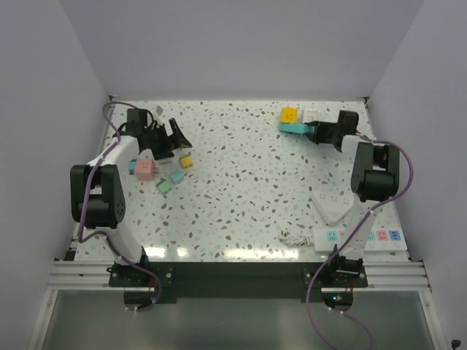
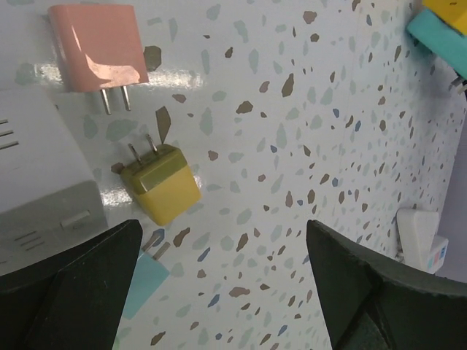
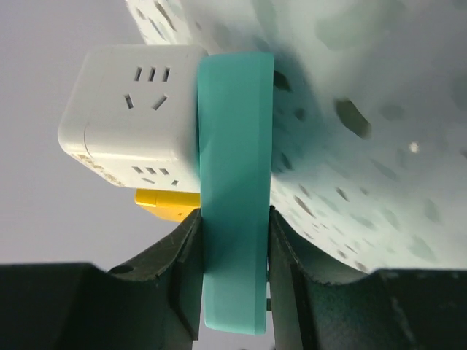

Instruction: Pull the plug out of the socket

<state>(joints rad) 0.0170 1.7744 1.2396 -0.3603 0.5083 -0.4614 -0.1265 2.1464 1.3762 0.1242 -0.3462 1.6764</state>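
Here, my right gripper [image 3: 233, 222] pinches the flat, smooth teal plug [image 3: 235, 146] sitting flush against the glossy white cube socket [image 3: 131, 117] at the speckled table's [image 1: 241, 182] far right, my left gripper [image 2: 222, 277] spread wide.

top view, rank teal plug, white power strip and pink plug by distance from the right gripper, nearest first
1. teal plug: clamped in the right gripper, at the far right of the table.
2. white power strip: toward the near edge, beside the right arm.
3. pink plug: across the table on the left side.
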